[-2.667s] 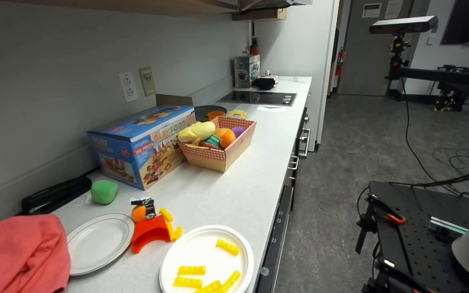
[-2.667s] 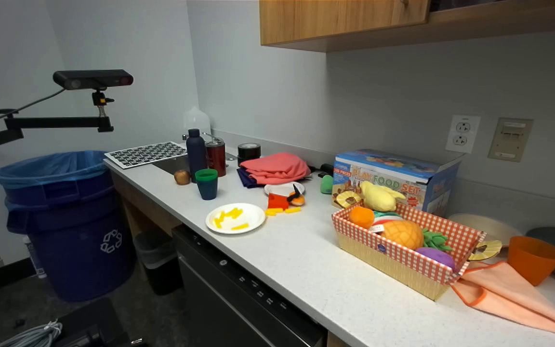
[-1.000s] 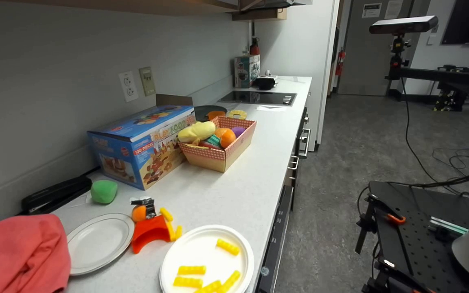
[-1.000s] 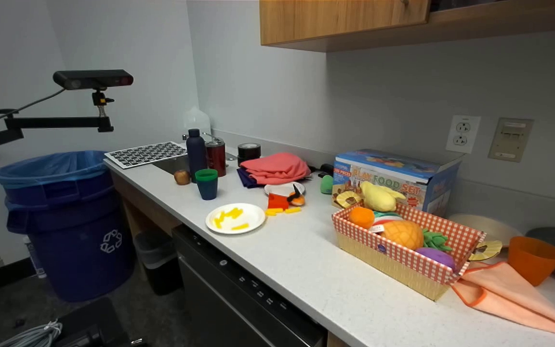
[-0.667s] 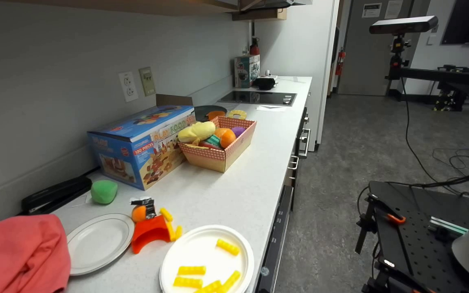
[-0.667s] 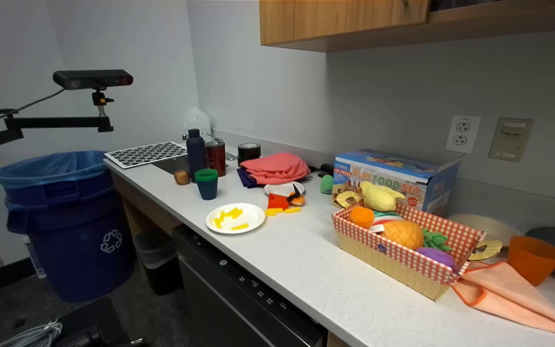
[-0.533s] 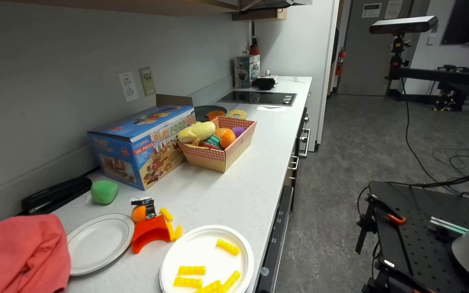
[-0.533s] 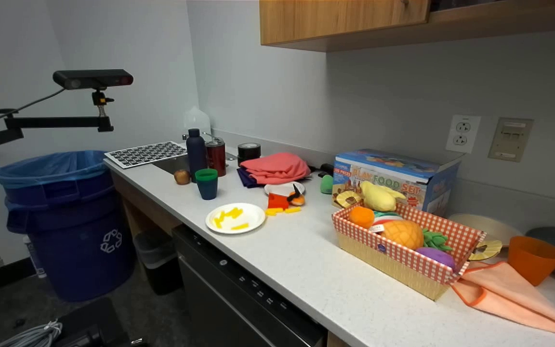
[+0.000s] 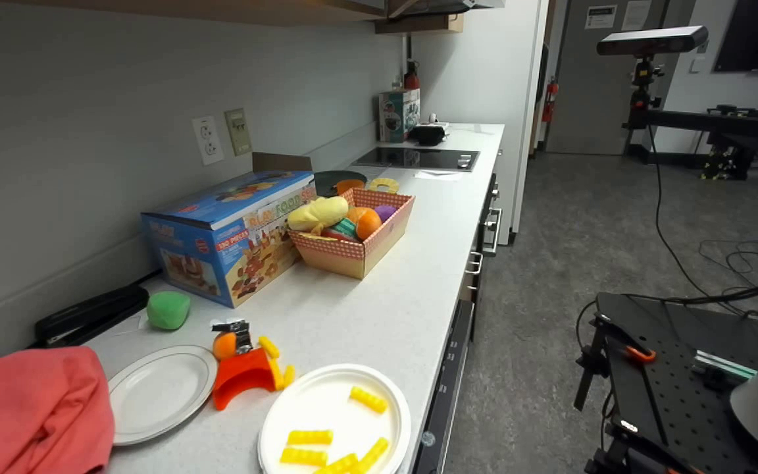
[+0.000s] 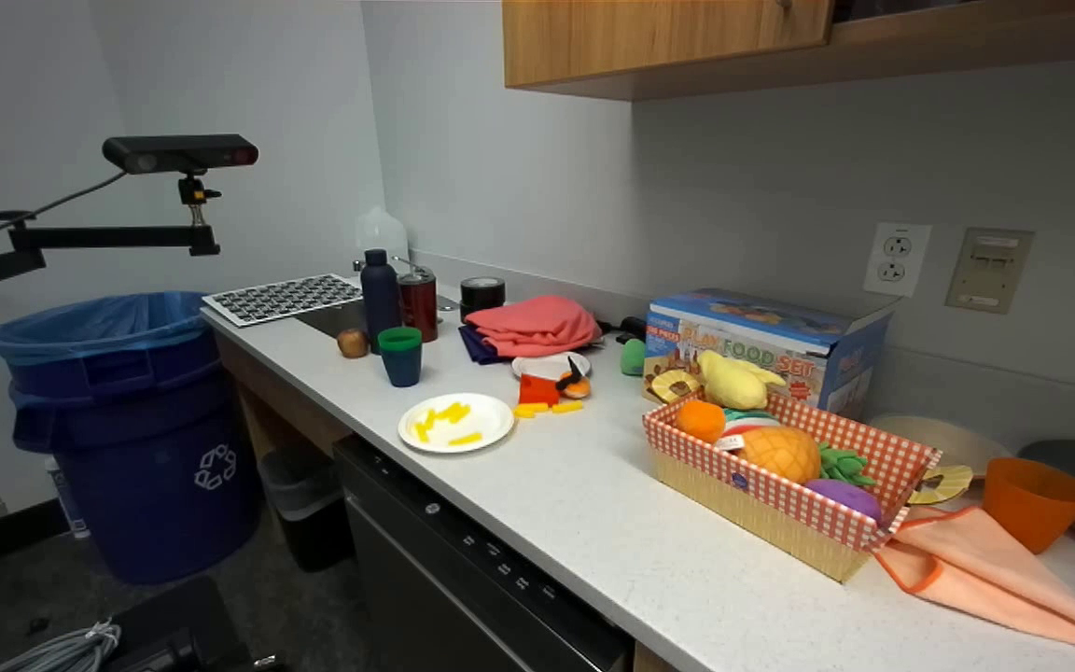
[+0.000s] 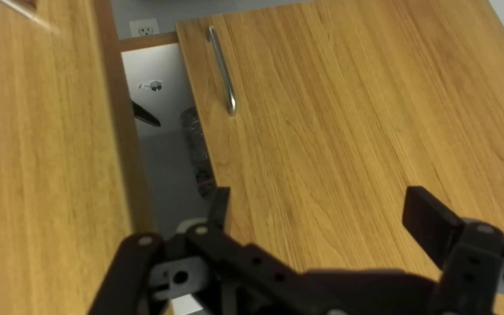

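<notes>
The gripper (image 11: 316, 203) stands with its two fingers (image 11: 429, 225) spread wide and nothing held between them; in the wrist view it faces the wooden door (image 11: 344, 131), the thing nearest to it, though whether a fingertip touches the wood cannot be told from here. The metal handle (image 11: 222, 72) is fixed along the door's left edge, near the upper corner in this view, apart from both fingers; so placed, it probably sits on the swinging edge, far from the hinges, where a pull has most leverage. Just left of the door a pale interior (image 11: 164, 65) shows, and beyond it stands a second wooden panel (image 11: 37, 153) that looks swung outward, which would explain why the inside can be seen at all. Partly hidden behind the door's left edge lies a dark glossy item (image 11: 197, 148), likely stored there, and farther left of the door a black pointed thing (image 11: 145, 114) juts past the panel's edge. A wall outlet (image 11: 145, 28) shows past the door's upper left corner. Neither exterior view shows the gripper. What seems the same door appears high in an exterior view; lower than it, on the counter (image 10: 593, 504), are a play-food box (image 10: 761, 345) and a gingham-lined basket (image 10: 743, 509), whose walls apparently keep the toy fruit (image 10: 780, 454) from rolling.
</notes>
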Tool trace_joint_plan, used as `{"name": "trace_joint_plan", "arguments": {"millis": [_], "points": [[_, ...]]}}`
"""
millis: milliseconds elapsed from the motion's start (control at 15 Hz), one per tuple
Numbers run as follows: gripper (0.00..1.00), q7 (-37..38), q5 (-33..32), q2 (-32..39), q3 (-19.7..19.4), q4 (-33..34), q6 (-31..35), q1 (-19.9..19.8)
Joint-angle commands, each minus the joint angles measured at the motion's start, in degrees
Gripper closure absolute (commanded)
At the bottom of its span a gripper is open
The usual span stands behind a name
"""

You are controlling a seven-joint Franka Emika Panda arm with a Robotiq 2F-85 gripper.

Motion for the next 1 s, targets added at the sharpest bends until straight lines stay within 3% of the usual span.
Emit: {"name": "trace_joint_plan", "arguments": {"millis": [0, 333, 933], "points": [[0.00, 2.37, -2.78, 1.69, 1.11, 3.88, -1.29, 0.02], [0.00, 2.60, -0.69, 1.90, 1.10, 5.81, -6.83, 0.13], [0.00, 4.13, -6.00, 2.57, 1.42, 8.83, -11.00, -0.41]]}}
